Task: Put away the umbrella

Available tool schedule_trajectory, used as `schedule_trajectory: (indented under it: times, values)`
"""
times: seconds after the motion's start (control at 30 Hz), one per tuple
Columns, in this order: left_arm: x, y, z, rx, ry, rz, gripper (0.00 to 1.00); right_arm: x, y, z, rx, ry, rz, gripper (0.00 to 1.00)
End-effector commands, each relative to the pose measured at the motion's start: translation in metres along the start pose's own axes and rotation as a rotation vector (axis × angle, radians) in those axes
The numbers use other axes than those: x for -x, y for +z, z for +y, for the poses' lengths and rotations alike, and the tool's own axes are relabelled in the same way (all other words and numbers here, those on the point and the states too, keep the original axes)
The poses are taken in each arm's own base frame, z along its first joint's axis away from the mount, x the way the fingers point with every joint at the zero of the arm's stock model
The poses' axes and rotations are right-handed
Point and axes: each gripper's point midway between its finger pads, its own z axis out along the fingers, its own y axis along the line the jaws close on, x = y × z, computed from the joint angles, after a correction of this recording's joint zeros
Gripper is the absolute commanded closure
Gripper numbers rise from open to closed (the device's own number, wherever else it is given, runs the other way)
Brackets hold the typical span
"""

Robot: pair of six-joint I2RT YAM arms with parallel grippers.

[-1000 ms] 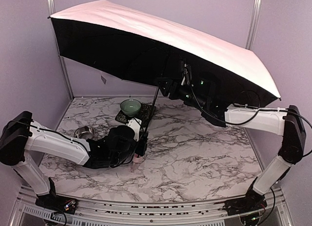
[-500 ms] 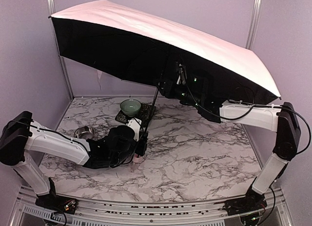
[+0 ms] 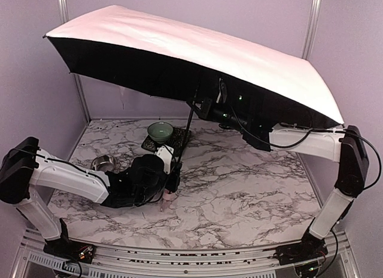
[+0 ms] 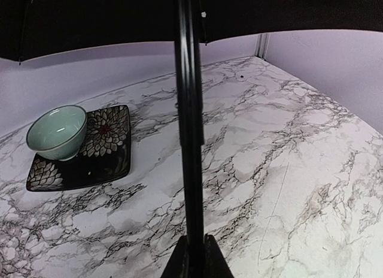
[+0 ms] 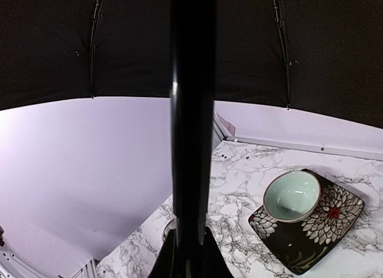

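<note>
Pink umbrella (image 3: 197, 53) skin shows overhead only; left gripper (image 4: 192, 257) and right gripper (image 5: 190, 254) clamp shaft (image 4: 188, 140).

Pale lilac walls (image 3: 30, 80) close in the back and both sides, with slim metal posts (image 3: 312, 20) standing in the rear corners. The table (image 3: 251, 188) is white marble-patterned with grey veins, evenly lit, with a metal rail (image 3: 179, 256) along its near edge.

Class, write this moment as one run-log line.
umbrella: open | left gripper: shut on shaft, low | right gripper: shut on shaft, high
</note>
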Motion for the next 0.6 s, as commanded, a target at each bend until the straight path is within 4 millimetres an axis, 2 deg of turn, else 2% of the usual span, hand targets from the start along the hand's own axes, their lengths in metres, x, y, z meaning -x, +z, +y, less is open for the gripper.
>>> schedule_trajectory:
  times: [0.0,0.13,0.2,0.27,0.43,0.5,0.57]
  values:
    - [0.03,-0.018,-0.016,-0.118,0.019,-0.094,0.82,0.03,-0.015,0.032,0.123,-0.039,-0.062,1.0]
    - [0.038,-0.033,-0.031,-0.244,0.045,-0.131,0.49,0.037,-0.026,0.062,0.257,-0.06,-0.063,1.0]
    - [0.044,-0.041,-0.038,-0.306,0.048,-0.147,0.38,0.04,-0.034,0.082,0.348,-0.085,-0.059,1.0]
    - [0.052,-0.048,-0.044,-0.364,0.039,-0.164,0.33,0.042,-0.043,0.102,0.437,-0.108,-0.055,1.0]
    - [0.061,-0.053,-0.05,-0.437,-0.025,-0.18,0.3,0.039,-0.062,0.141,0.589,-0.163,-0.05,1.0]
    - [0.063,-0.052,-0.05,-0.444,-0.049,-0.181,0.35,0.037,-0.065,0.147,0.618,-0.155,-0.042,1.0]
    - [0.06,-0.05,-0.051,-0.449,-0.056,-0.174,0.46,0.038,-0.067,0.149,0.623,-0.148,-0.043,1.0]
